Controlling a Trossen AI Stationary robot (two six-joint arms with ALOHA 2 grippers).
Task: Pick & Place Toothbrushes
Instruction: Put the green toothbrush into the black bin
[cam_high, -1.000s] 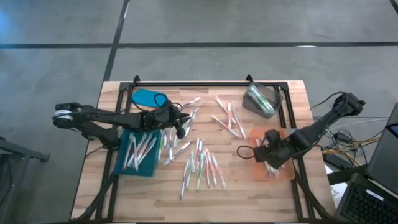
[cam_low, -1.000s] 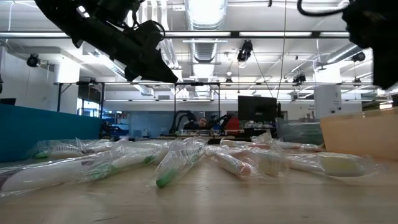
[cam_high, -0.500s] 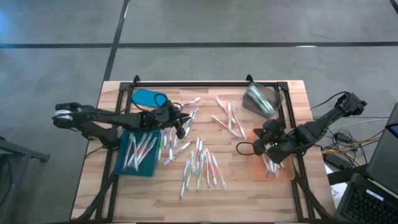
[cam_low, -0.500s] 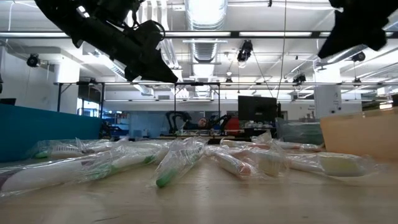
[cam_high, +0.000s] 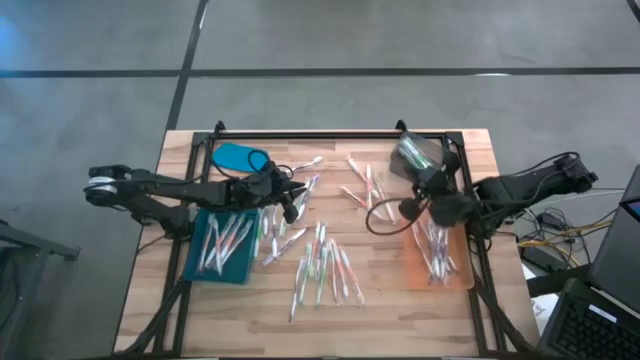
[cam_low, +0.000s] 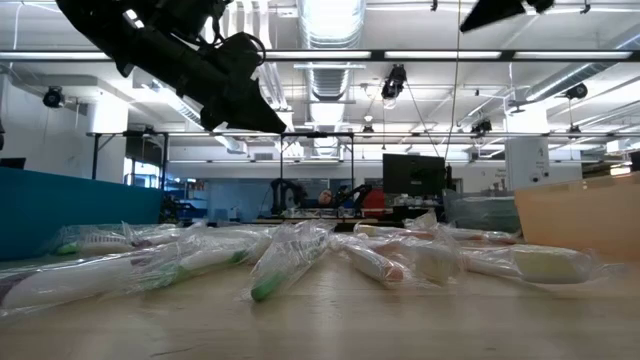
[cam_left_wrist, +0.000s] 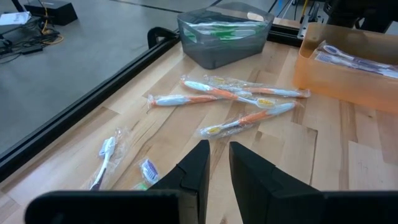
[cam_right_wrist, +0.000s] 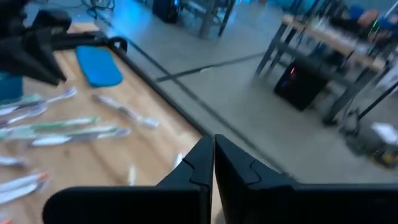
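Observation:
Many wrapped toothbrushes (cam_high: 322, 262) lie loose on the middle of the wooden table (cam_high: 250, 310). More lie in a teal tray (cam_high: 196, 262) at the left, in an orange tray (cam_high: 437, 262) at the right and in a grey bin (cam_high: 420, 160) at the far right. My left gripper (cam_high: 293, 203) hangs above the loose toothbrushes beside the teal tray, its fingers (cam_left_wrist: 198, 165) a narrow gap apart with nothing between them. My right gripper (cam_high: 412, 205) is raised above the orange tray's far end, shut (cam_right_wrist: 213, 146) and holding nothing.
A blue oval lid (cam_high: 240, 157) lies at the far left of the table. A black frame rail (cam_high: 310, 135) runs along the far edge. A black cable loop (cam_high: 380, 218) hangs by the right gripper. Bare wood shows along the near edge.
My right gripper has risen from low over the orange tray, gone toward the table's far edge and tilted up from pointing down to nearly level. The toothbrushes in the orange tray now show uncovered.

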